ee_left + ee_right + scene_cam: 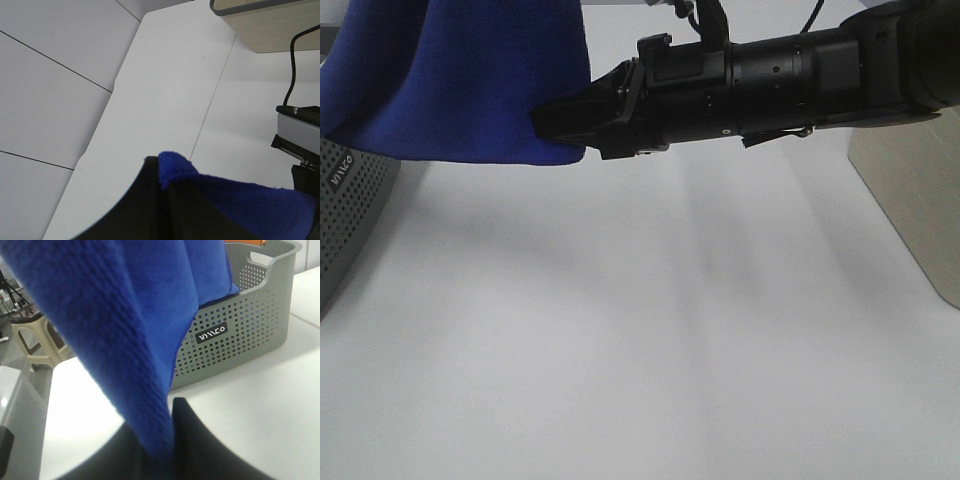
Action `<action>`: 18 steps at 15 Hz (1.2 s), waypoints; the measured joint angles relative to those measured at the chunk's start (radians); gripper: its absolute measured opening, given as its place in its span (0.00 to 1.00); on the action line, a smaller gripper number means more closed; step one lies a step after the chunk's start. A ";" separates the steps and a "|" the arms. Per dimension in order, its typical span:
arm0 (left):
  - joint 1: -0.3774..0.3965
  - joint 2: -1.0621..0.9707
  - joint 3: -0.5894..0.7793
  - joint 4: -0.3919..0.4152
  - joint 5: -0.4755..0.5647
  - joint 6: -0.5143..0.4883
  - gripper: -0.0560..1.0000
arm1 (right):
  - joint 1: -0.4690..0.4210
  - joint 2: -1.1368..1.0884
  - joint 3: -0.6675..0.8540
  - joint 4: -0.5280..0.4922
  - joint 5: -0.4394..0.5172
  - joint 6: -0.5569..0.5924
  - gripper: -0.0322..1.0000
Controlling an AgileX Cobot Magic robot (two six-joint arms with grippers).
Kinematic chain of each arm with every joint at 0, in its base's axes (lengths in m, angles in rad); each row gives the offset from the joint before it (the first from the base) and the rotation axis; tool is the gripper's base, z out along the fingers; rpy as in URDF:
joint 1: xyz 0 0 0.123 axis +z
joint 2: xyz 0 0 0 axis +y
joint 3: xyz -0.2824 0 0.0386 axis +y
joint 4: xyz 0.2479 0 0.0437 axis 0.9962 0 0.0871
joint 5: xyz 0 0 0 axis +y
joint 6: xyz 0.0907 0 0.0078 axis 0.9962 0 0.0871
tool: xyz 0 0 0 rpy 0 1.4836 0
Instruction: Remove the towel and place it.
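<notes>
The royal-blue plush towel (460,80) hangs raised at the top left of the exterior view, above the white table. My right gripper (560,135) reaches across from the right and is shut on the towel's lower right edge. In the right wrist view the towel (125,340) drapes down into my closed right gripper (165,450). In the left wrist view my left gripper (167,185) is shut on a bunched corner of the towel (240,200). The left gripper does not show in the exterior view. No white tag shows.
A grey perforated basket (345,210) stands at the table's left edge, under the towel; it also shows in the right wrist view (245,330). A beige basket (915,190) stands at the right edge and shows in the left wrist view (270,30). The white table (640,340) lies between.
</notes>
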 joint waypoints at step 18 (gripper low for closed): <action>0.012 0.266 -0.002 0.025 -0.671 -0.144 0.05 | -0.378 -0.380 -0.379 -1.229 0.170 1.280 0.05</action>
